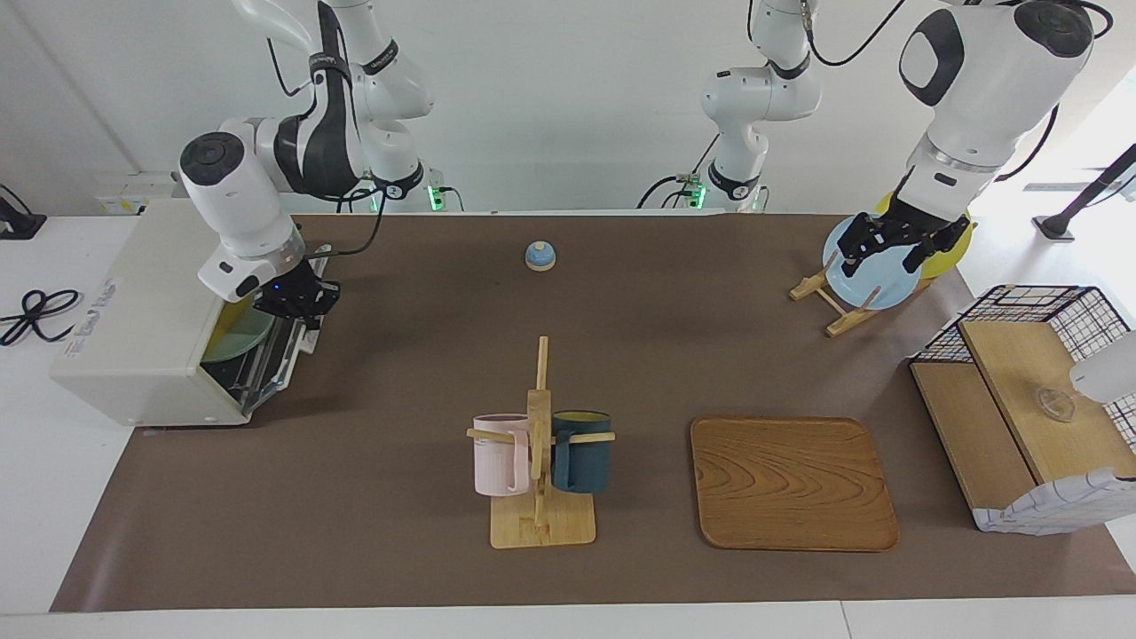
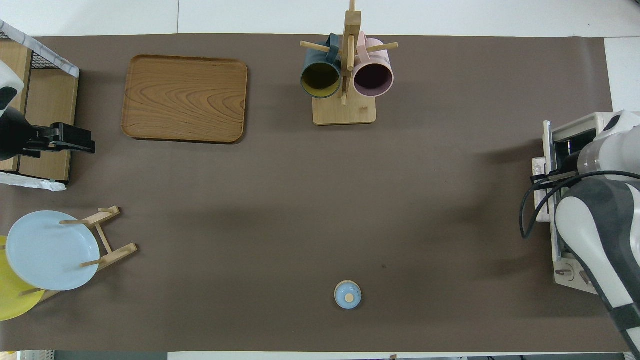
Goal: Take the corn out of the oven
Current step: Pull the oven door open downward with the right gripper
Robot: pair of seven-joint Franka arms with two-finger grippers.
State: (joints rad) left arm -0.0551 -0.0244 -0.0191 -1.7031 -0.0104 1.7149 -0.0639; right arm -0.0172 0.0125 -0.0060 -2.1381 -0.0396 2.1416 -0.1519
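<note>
1. Corn itself cannot be made out; the boxy off-white oven (image 1: 146, 328) sits at the right arm's table end, glass door ajar.
2. Right gripper (image 1: 297, 302), fingers clenched, is at the door's top edge.
3. Left gripper (image 1: 896, 240), fingers spread, hangs near the wire basket.

A brown mat (image 1: 373, 497) covers the table. At lower centre of the facing view stands a wooden mug tree (image 1: 540, 461) carrying a pink mug (image 1: 500, 454) and a dark blue mug (image 1: 582, 450). Just beside it, lower right of centre, lies a wooden tray (image 1: 792, 484). A small blue bell (image 1: 540, 256) sits at upper centre. At upper right, a wooden plate rack (image 1: 834, 306) holds a light blue plate (image 1: 874, 288) and a yellow plate (image 2: 12, 295). A wire basket with wooden boards (image 1: 1021, 399) occupies the right edge.
</note>
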